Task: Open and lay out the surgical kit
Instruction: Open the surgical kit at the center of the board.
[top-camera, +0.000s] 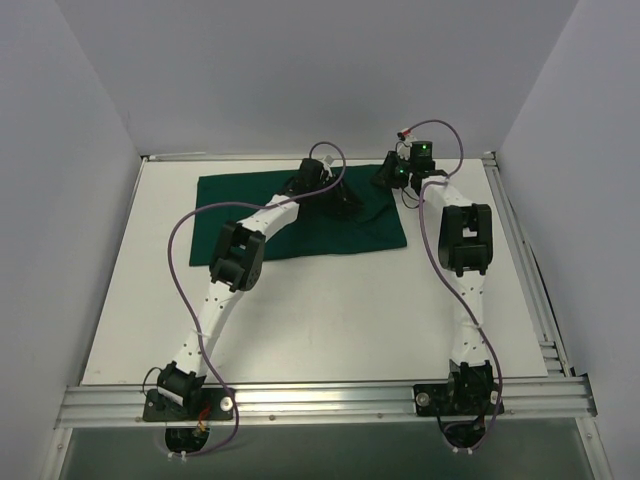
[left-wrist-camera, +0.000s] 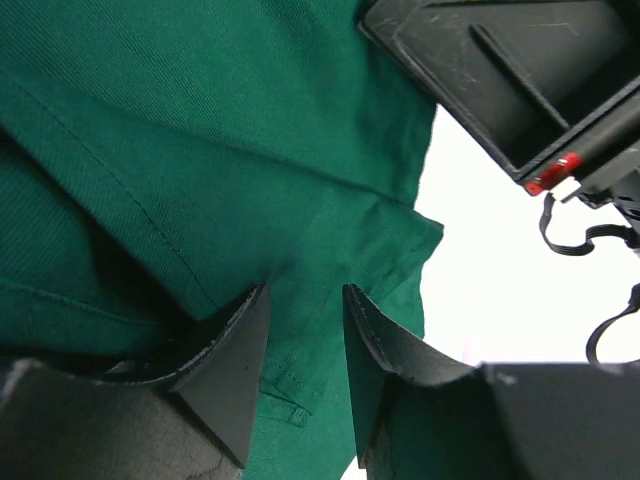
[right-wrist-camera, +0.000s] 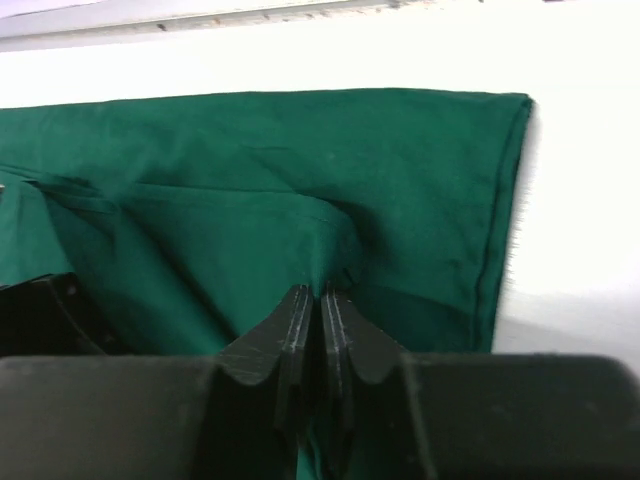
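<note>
The surgical kit shows only as its dark green cloth wrap (top-camera: 330, 235), lying flat and partly folded at the back of the white table. My left gripper (top-camera: 345, 200) is down on the cloth's right part. In the left wrist view its jaws (left-wrist-camera: 305, 292) stand partly apart, with flat cloth (left-wrist-camera: 200, 120) and a stitched hem showing in the gap. My right gripper (top-camera: 388, 175) is at the cloth's back right corner. In the right wrist view its jaws (right-wrist-camera: 320, 292) are closed on a raised fold of the cloth (right-wrist-camera: 250, 160). What the wrap holds is hidden.
The right gripper's black body (left-wrist-camera: 500, 80) hangs close beside the left one. Metal rails run along the table's right edge (top-camera: 530, 270) and front edge (top-camera: 330, 395). Grey walls close in on three sides. Purple cables loop off both arms.
</note>
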